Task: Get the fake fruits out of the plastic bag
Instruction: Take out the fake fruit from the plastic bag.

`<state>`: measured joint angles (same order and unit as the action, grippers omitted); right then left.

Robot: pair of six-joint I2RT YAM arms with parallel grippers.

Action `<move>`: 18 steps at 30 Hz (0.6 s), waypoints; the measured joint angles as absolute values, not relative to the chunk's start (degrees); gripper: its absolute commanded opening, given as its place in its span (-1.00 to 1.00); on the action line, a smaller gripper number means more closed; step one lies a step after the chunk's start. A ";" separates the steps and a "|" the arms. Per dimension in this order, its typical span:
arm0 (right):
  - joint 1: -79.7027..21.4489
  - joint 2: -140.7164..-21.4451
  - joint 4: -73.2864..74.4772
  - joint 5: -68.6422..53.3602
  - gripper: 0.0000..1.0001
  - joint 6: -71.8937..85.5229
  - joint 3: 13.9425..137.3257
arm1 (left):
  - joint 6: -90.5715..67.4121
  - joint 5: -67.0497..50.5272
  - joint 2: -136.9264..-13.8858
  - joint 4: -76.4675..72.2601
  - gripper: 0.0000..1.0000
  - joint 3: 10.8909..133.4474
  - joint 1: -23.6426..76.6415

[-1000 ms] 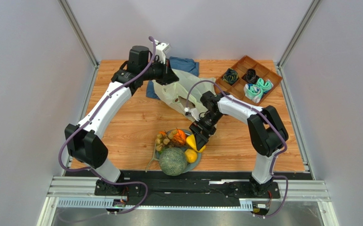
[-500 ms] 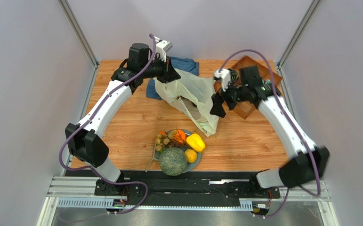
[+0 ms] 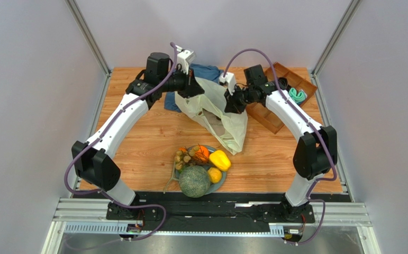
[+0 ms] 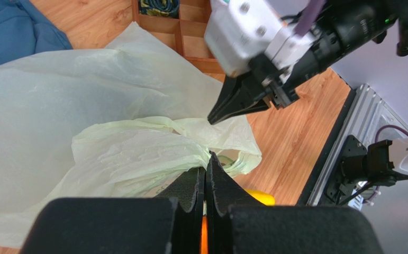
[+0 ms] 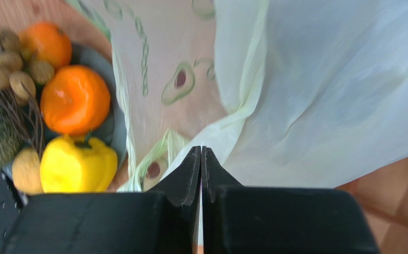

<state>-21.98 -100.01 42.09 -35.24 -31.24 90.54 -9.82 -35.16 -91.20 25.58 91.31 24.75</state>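
The plastic bag (image 3: 219,116) hangs pale yellow-green above the back of the table, held up by my left gripper alone. My left gripper (image 3: 192,88) is shut on its left top edge, and film is pinched at the tips (image 4: 207,159). My right gripper (image 3: 231,103) is shut on nothing, over the bag's right part. The fake fruits lie on a grey plate (image 3: 223,182) near the front: a netted green melon (image 3: 194,181), a yellow piece (image 3: 220,160), oranges (image 5: 74,99) and small tan pieces (image 3: 182,157). I see no fruit inside the bag (image 5: 322,95).
A blue cloth (image 3: 207,71) lies behind and under the bag. A brown compartment tray (image 3: 266,114) with rolled socks (image 3: 297,95) sits at the back right, just behind my right arm. Grey walls close in both sides.
My right gripper left the plate, where the yellow piece stays, swung up and back over the bag's right part and shut on nothing. The left gripper kept its hold, and the bag now hangs wider.
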 measured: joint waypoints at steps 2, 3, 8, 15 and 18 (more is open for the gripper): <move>-21.85 -100.86 45.89 -34.68 -1.00 -34.04 89.17 | -9.61 -34.83 -90.43 25.58 -1.00 90.94 24.75; -21.87 -101.01 47.77 -34.57 -1.00 -35.51 88.79 | -9.50 -34.70 -90.04 25.56 -1.00 90.70 24.75; -22.63 -102.48 52.38 -34.57 -1.00 -40.75 88.60 | -9.47 -34.28 -88.68 25.52 -1.00 89.08 24.75; -25.76 -108.53 53.10 -33.98 -1.00 -42.70 87.96 | -9.89 -34.28 -88.33 25.45 -1.00 88.20 24.75; -27.57 -110.52 52.25 -32.01 -1.00 -41.91 88.20 | -9.91 -34.41 -88.31 25.47 -1.00 88.25 24.75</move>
